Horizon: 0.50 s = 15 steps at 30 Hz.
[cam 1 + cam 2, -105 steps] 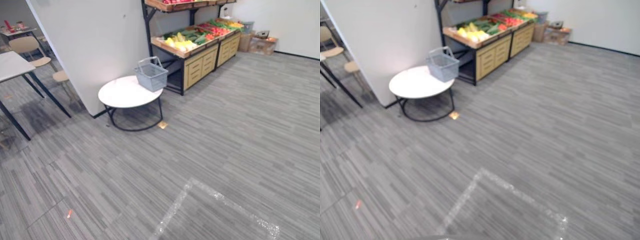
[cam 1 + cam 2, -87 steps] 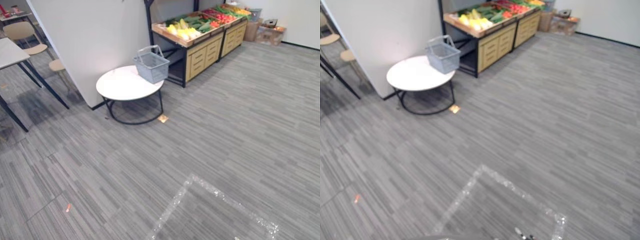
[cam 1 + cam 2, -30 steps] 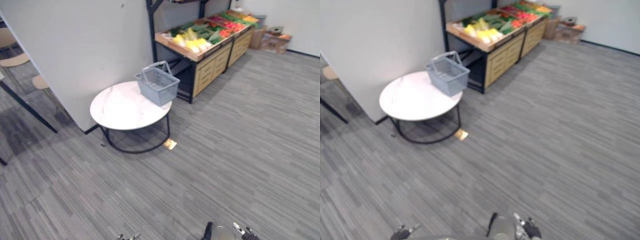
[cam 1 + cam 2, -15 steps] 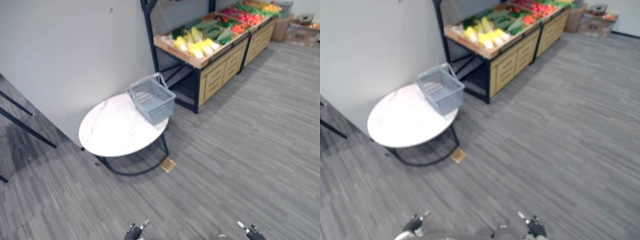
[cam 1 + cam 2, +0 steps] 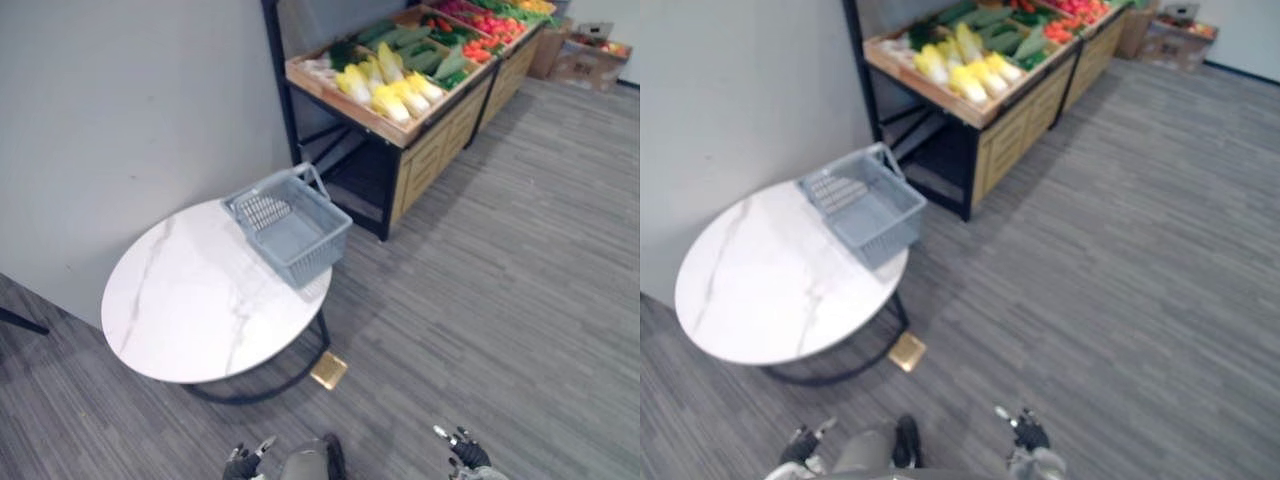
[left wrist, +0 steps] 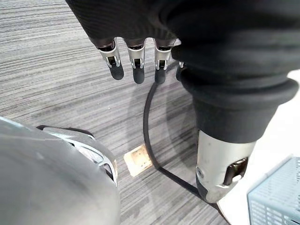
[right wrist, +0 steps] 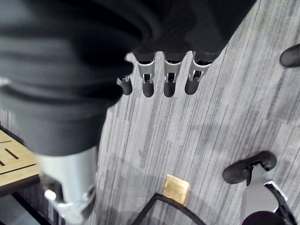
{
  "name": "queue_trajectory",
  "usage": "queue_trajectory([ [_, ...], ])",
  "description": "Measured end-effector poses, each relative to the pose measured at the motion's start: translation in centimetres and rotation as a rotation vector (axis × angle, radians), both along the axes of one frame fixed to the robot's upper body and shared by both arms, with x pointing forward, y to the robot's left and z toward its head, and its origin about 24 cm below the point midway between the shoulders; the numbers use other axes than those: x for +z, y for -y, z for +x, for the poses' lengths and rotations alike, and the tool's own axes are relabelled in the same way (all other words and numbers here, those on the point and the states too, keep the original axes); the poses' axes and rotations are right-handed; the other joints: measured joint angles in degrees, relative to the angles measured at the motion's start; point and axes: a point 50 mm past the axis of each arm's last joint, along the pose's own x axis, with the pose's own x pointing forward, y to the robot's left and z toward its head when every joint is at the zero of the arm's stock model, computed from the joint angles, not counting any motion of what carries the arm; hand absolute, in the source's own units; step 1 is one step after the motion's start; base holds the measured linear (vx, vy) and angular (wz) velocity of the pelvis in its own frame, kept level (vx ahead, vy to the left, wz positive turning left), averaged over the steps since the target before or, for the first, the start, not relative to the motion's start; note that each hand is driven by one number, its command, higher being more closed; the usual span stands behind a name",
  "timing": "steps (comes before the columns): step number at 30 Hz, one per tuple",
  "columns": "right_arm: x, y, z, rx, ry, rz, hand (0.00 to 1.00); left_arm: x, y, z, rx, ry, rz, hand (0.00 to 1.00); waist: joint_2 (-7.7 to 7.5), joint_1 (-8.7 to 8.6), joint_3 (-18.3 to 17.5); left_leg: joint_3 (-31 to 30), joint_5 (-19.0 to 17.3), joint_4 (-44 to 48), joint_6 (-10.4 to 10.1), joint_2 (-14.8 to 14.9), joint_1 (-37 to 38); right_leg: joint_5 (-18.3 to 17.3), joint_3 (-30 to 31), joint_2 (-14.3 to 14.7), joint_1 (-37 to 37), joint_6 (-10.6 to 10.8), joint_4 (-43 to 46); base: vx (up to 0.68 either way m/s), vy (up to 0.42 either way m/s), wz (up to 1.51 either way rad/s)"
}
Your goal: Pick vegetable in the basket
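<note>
your left hand (image 5: 241, 466) is hanging low over the grey floor (image 5: 520, 260), close to you. its fingers (image 6: 135, 65) are straight and loose, pointing forward and down, and it is holding nothing. your right hand (image 5: 467, 455) is hanging the same way on the other side. its fingers (image 7: 168, 77) are straight too, and it is holding nothing.

the vegetables (image 5: 385, 90) are lying on the wooden shelf (image 5: 440, 140) far ahead of you, well apart from both hands. the yellow ones are sitting at the near end, with green ones (image 5: 400, 40) behind them and red ones (image 5: 490, 18) further back.

the grey basket (image 5: 290, 225) is sitting on the round white counter (image 5: 190, 300), right at the edge that is nearest the shelf. part of it is sticking out over that edge. one handle is standing up at the end near the shelf.

the counter is standing beside a grey wall (image 5: 130, 100). a small gold plate (image 5: 329, 370) is lying on the floor just beside the counter's black frame. brown boxes (image 5: 590, 50) are sitting past the far end of the shelf.
</note>
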Motion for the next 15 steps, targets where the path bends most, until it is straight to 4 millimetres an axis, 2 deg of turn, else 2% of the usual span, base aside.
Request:
queue_trajectory([
  [1,0.0,0.3,-0.3,-0.01,-0.005,-0.004,0.0,-0.1,-0.4,-0.4,-0.024,-0.029,0.007,0.0,-0.72,-0.08,0.37,-0.12,-1.97,-4.47,-0.43,-2.08,5.22,5.22,0.78,-1.85,-4.81,3.36,13.76,0.49,0.217,0.24],
  [2,-0.1,0.5,-0.8,0.006,-0.022,-0.015,0.0,-0.1,-1.0,-1.0,-0.045,-0.062,0.017,0.0,-1.86,-0.12,0.91,-0.27,-2.81,-6.64,-0.57,-3.98,9.72,7.58,1.18,-3.35,-10.1,5.37,27.85,0.47,0.176,0.2],
  [3,-0.2,0.7,-1.2,0.01,-0.031,-0.022,0.0,-0.2,-1.0,-1.2,-0.045,-0.071,0.017,0.0,-2.05,-0.18,1.02,-0.77,-3.35,-7.72,-0.6,-4.72,12.02,7.18,0.38,-3.99,-12.41,4.75,33.58,0.36,0.072,0.2],
  [4,-0.2,1.2,-1.5,-0.006,-0.031,-0.029,0.0,-0.3,-1.0,-1.8,-0.047,-0.091,0.016,0.0,-1.88,-0.81,1.11,-1.84,-3.92,-9.94,-0.58,-5.51,16.53,4.63,-2.34,-4.56,-16.23,1.36,41.9,0.45,0.076,0.29],
  [5,0.0,1.8,-1.3,-0.007,-0.022,-0.047,0.0,-0.4,-0.8,-1.9,-0.061,-0.103,0.013,0.0,-1.44,-1.56,1.15,-3.16,-4.21,-11.88,-0.52,-5.78,19.62,2.49,-4.74,-4.51,-19.2,-1.85,45.13,0.55,0.065,0.58],
  [6,0.2,2.5,-1.2,-0.004,-0.016,-0.068,0.0,-0.4,-0.5,-1.7,-0.09,-0.107,0.01,0.0,-0.55,-2.31,1.44,-4.84,-4.35,-14.21,-0.51,-5.62,23.22,-1.91,-7.99,-4.25,-22.92,-4.34,45.07,0.45,0.027,0.64],
  [7,0.2,2.9,-1.2,-0.004,-0.018,-0.078,0.0,-0.4,-0.3,-1.4,-0.108,-0.105,0.008,0.0,0.02,-2.74,1.83,-5.89,-4.35,-14.87,-0.52,-5.28,24.68,-4.56,-9.75,-4.12,-24.05,-4.35,43.13,0.44,-0.017,0.92],
  [8,0.2,3.4,-1.6,-0.008,-0.028,-0.088,0.0,-0.5,0.2,-1.2,-0.123,-0.102,0.0,0.0,1.06,-3.3,2.21,-7.4,-4.35,-16.21,-0.53,-4.3,27.25,-7.36,-12.45,-3.76,-25.82,-4.63,35.69,0.43,-0.066,0.89],
  [10,0.1,3.6,-2.3,-0.022,-0.044,-0.091,0.0,-0.5,0.5,-0.9,-0.112,-0.087,-0.006,0.0,1.49,-3.24,2.34,-8.75,-4.51,-17.39,-0.81,-3.22,29.88,-7.2,-12.15,-3.11,-28.59,-4.52,18.84,0.52,-0.156,1.06],
  [12,0.1,3.5,-2.2,-0.005,-0.044,-0.093,0.0,-0.3,0.8,-0.4,-0.082,-0.052,-0.01,0.0,1.65,-3.01,2.61,-11.24,-6.84,-18.37,-4.39,-0.33,31.36,-4.02,-6.54,-1.18,-29.93,-2.63,-2.28,0.68,-0.396,1.19],
  [13,0.1,3.3,-2.1,0.015,-0.043,-0.094,0.0,-0.3,0.7,-0.7,-0.033,-0.046,-0.014,0.0,1.31,-2.81,2.44,-12.36,-8.46,-18.3,-6.2,0.83,31.97,-1.32,-3.13,-0.41,-29.6,-1.92,-9.2,0.72,-0.52,0.9],
  [14,0.2,3.6,-2.1,0.027,-0.045,-0.102,0.0,-0.4,0.8,-1.0,0.012,-0.047,-0.022,0.0,1.53,-2.75,2.32,-13.21,-9.65,-18.14,-7.12,2.64,33.11,4.61,-2.73,0.7,-29.51,0.25,-7.63,0.51,-0.401,0.54],
  [15,0.3,3.8,-2.1,0.036,-0.045,-0.111,0.0,-0.5,1.1,-1.4,0.034,-0.054,-0.032,0.0,2.28,-2.63,2.29,-13.5,-9.58,-17.69,-7.06,3.29,33.27,4.51,-3.17,1.33,-30.06,0.11,-5.36,0.49,-0.405,0.45],
])
